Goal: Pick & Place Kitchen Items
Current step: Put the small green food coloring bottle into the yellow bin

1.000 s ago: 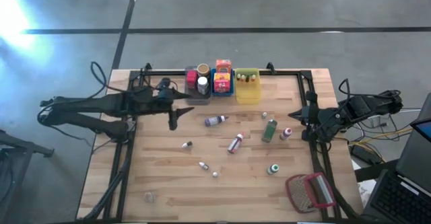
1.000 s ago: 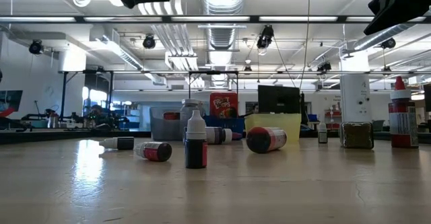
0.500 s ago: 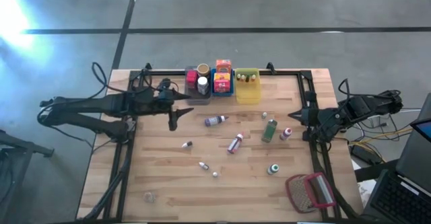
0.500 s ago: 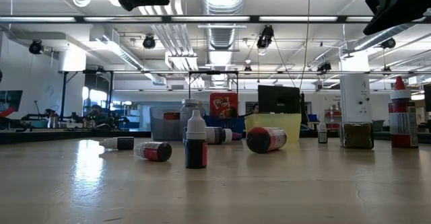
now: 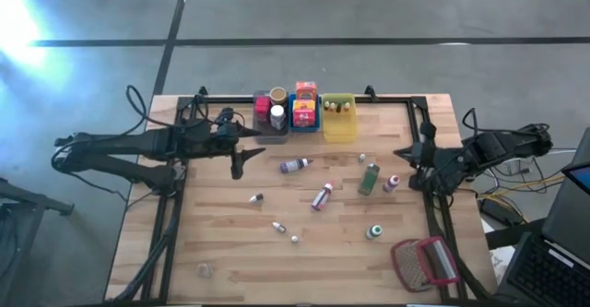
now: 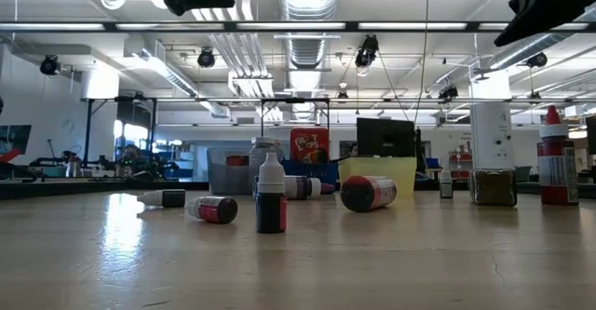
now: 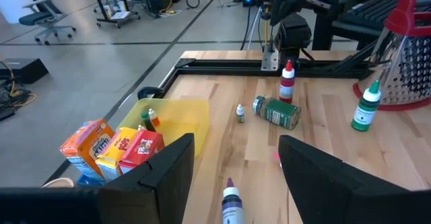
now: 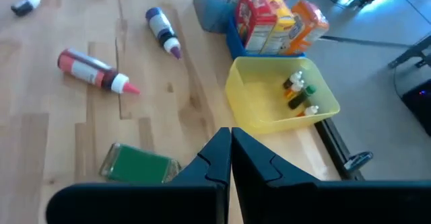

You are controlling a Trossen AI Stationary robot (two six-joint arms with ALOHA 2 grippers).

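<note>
**A:** Why do so many kitchen items lie loose on the worktop (image 5: 221, 252)?

**B:** Sorting looks half done. The far row of bins is partly filled: boxes stand in the blue bin (image 5: 305, 115), small bottles lie in the yellow bin (image 5: 338, 127), jars sit in the grey bin (image 5: 271, 123). Left in the middle are the purple-capped bottle (image 5: 294, 166), the red bottle (image 5: 322, 196), the green jar (image 5: 370, 178) and several tiny bottles nearer us.

**A:** And the arms?

**B:** The left pincer (image 5: 239, 162) hangs above the worktop's left side, just left of the purple-capped bottle, fingers apart and holding nothing; I judge it is idle for now. The right pincer (image 5: 402, 152) sits at the right edge, fingers pressed together and empty, just starting to move.

**A:** The red-framed grater (image 5: 424, 263)?

**B:** Near right corner, well apart from everything.
</note>
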